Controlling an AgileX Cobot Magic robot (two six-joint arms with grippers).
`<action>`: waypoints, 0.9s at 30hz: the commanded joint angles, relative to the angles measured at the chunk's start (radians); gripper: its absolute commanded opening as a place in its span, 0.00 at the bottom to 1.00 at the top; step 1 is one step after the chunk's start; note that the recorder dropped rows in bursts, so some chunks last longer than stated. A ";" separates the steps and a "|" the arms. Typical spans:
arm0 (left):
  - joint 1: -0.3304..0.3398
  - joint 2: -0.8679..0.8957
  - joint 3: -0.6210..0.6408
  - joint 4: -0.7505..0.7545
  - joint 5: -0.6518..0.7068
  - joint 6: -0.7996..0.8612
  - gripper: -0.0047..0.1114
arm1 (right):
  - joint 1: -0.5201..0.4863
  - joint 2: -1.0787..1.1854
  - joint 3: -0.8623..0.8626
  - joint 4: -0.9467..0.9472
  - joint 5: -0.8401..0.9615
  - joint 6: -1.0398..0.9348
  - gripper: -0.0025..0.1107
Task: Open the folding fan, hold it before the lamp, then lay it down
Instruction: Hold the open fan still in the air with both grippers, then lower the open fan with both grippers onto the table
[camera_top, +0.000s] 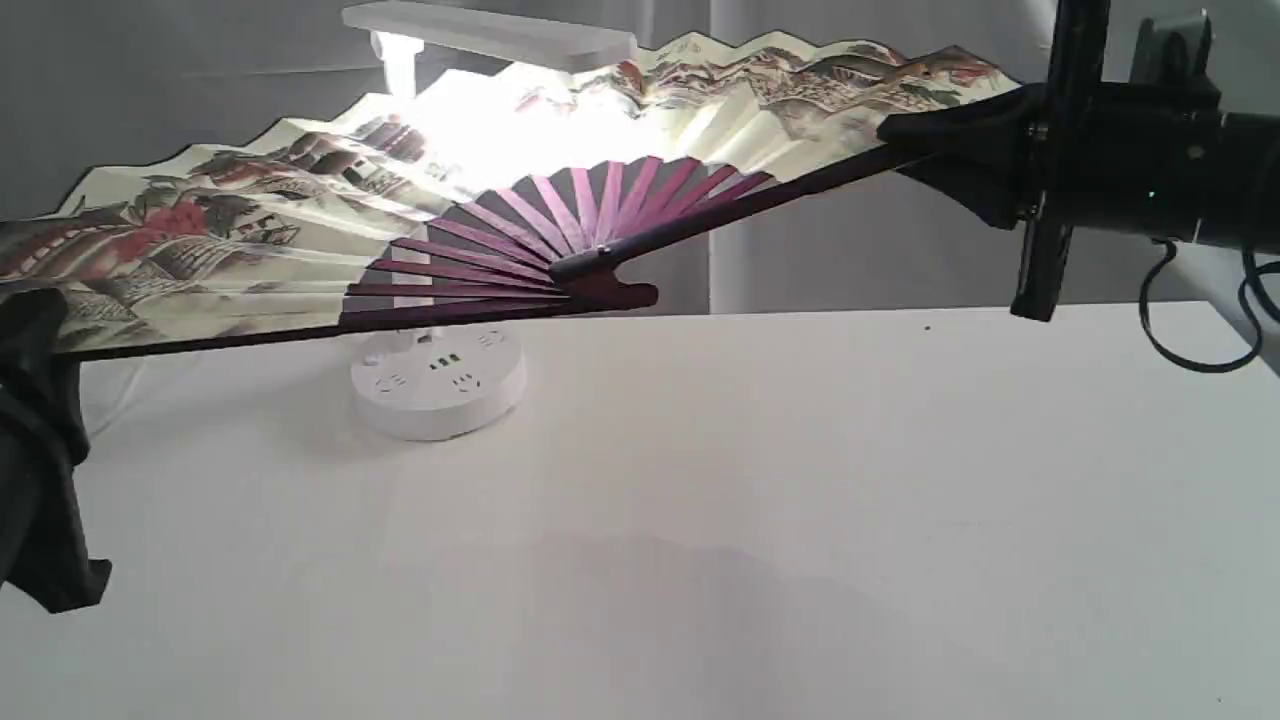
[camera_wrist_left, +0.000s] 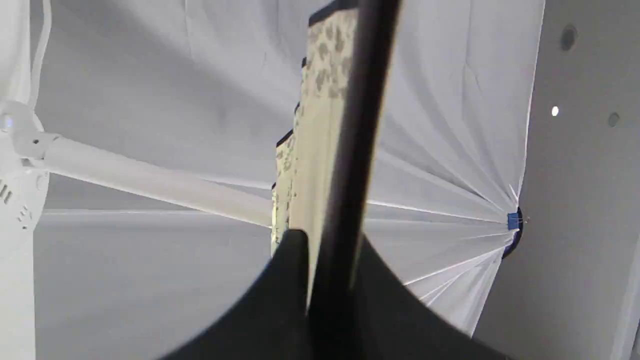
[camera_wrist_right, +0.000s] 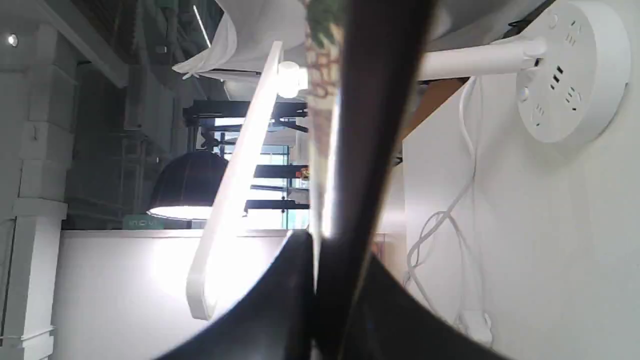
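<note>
The folding fan (camera_top: 300, 215) is spread wide open in the air, its cream painted leaf in front of the lamp (camera_top: 437, 375). The lamp's lit bar head (camera_top: 490, 30) shows above the fan and glows through the paper. Its round base with sockets stands on the table below the maroon ribs (camera_top: 560, 245). My left gripper (camera_top: 35, 310) is shut on the fan's left guard at the picture's left edge. My right gripper (camera_top: 935, 135) is shut on the right guard. Each wrist view shows a dark guard (camera_wrist_left: 350, 175) (camera_wrist_right: 370, 150) pinched between black fingers.
The white table (camera_top: 700, 520) lies under the fan. A grey curtain (camera_top: 850, 200) hangs behind. The lamp's white cord (camera_wrist_right: 445, 220) trails over the table behind the base. A black cable (camera_top: 1190, 320) loops off the right arm.
</note>
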 joint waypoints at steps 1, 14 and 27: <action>0.012 -0.022 0.000 -0.044 -0.095 -0.063 0.04 | -0.016 -0.007 0.000 -0.050 -0.030 -0.037 0.02; 0.012 -0.022 0.000 -0.044 -0.095 -0.063 0.04 | -0.018 -0.007 0.000 -0.054 -0.031 -0.037 0.02; 0.012 -0.022 0.002 -0.045 -0.057 -0.062 0.04 | -0.018 -0.007 0.000 -0.099 -0.059 -0.037 0.02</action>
